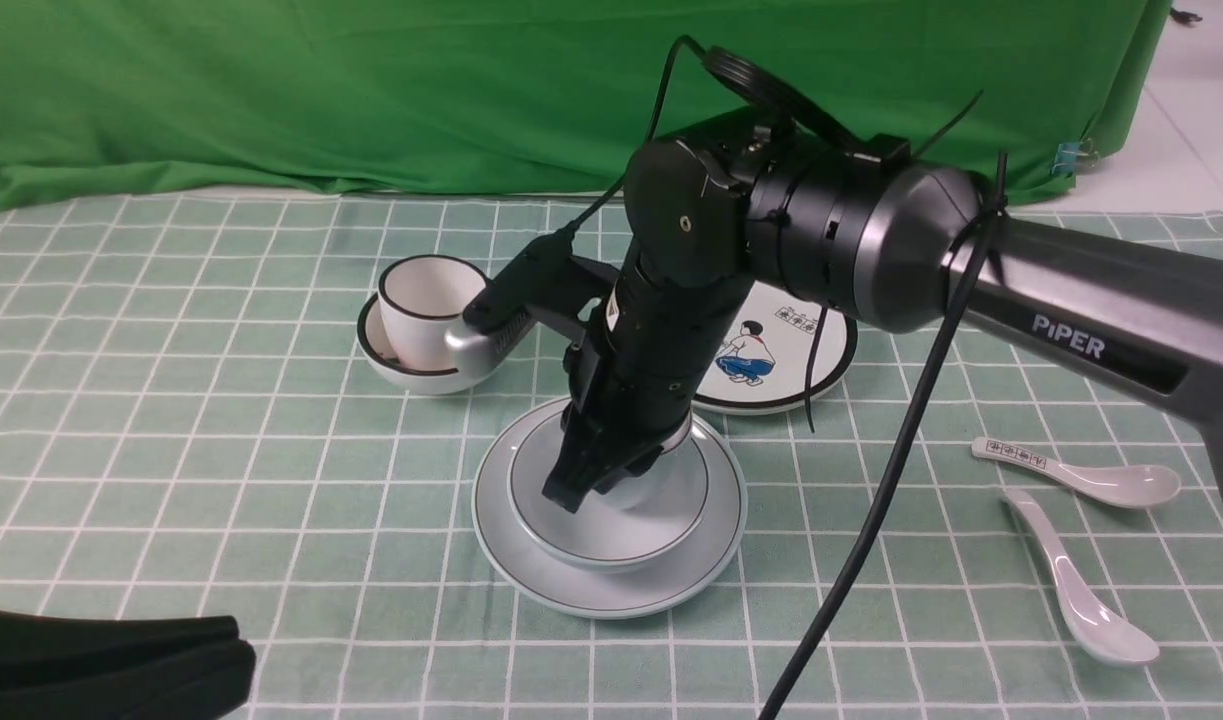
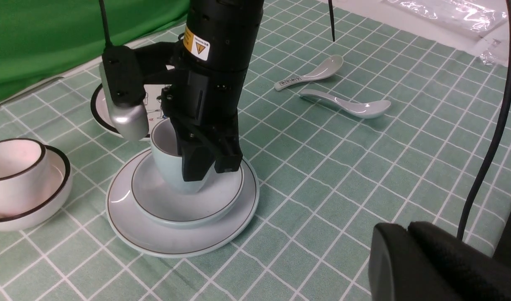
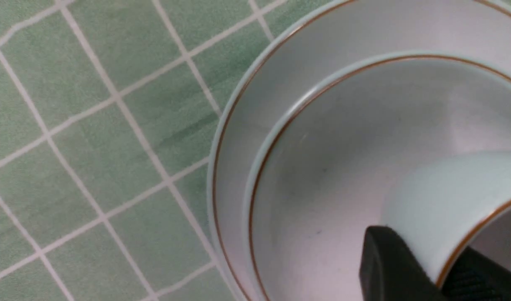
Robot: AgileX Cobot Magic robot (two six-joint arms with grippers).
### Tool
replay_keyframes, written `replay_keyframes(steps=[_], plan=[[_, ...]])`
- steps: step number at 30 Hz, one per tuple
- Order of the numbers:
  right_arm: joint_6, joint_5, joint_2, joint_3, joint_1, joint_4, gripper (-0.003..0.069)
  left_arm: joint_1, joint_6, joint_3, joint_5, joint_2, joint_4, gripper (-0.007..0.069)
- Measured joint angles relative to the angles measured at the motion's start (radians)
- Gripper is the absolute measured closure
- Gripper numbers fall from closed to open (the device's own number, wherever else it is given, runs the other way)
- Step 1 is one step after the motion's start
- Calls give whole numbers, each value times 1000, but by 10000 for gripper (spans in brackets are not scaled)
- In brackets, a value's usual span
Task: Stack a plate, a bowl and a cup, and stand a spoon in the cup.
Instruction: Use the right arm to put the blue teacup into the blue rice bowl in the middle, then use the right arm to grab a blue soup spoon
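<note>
right gripper (image 1: 596, 482) pinches the cup (image 2: 167, 161) wall, one finger inside, at frame centre, cup low in the bowl (image 1: 611, 540) on the plate (image 1: 591, 592). spoon (image 1: 1081, 590) lies lower right. left gripper (image 1: 239, 646) lower left: cannot tell its jaws.

Right arm (image 1: 871, 250) spans from the right to centre, right gripper (image 1: 593, 490) clamped on the cup (image 2: 166, 165) wall, blocking the plate (image 1: 611, 590) stack from above and the right. Black-rimmed bowl (image 1: 411, 378) far-left and cartoon plate (image 1: 771, 385) far-right crowd the stack's far side. Open worktop (image 1: 221, 480) left and near of it; plain spoon (image 1: 1076, 590) and marked spoon (image 1: 1071, 475) lie near-right, left gripper (image 1: 101, 665) at near-left corner.
</note>
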Motion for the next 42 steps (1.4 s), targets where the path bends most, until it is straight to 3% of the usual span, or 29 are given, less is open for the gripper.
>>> replay_keyframes(steps=[9, 14, 20, 24, 28, 32, 35, 36, 39, 42], plan=[[1, 16, 0, 0, 0, 27, 571, 0, 0, 0, 0, 0, 0, 608], [9, 16, 0, -1, 0, 28, 519, 0, 0, 0, 0, 0, 0, 608], [13, 21, -1, -1, 0, 28, 290, 0, 0, 0, 0, 0, 0, 608], [34, 44, -41, -1, 1, 9, 219, 0, 0, 0, 3, 0, 0, 608], [47, 124, -156, -1, 1, -93, 243, 0, 0, 0, 3, 0, 0, 608], [118, 239, -274, 21, -22, -216, 344, 0, 0, 0, 3, 0, 0, 608], [190, 238, -344, 130, -111, -235, 411, 0, 0, 0, 3, 0, 1, 608], [190, 238, -348, 130, -118, -235, 412, 0, 0, 0, 3, 0, 1, 608], [261, 228, -375, 318, -262, -240, 382, 0, 0, 0, 3, 0, 1, 608], [296, 121, -373, 467, -379, -204, 323, 0, 0, 0, 3, 0, 4, 608]])
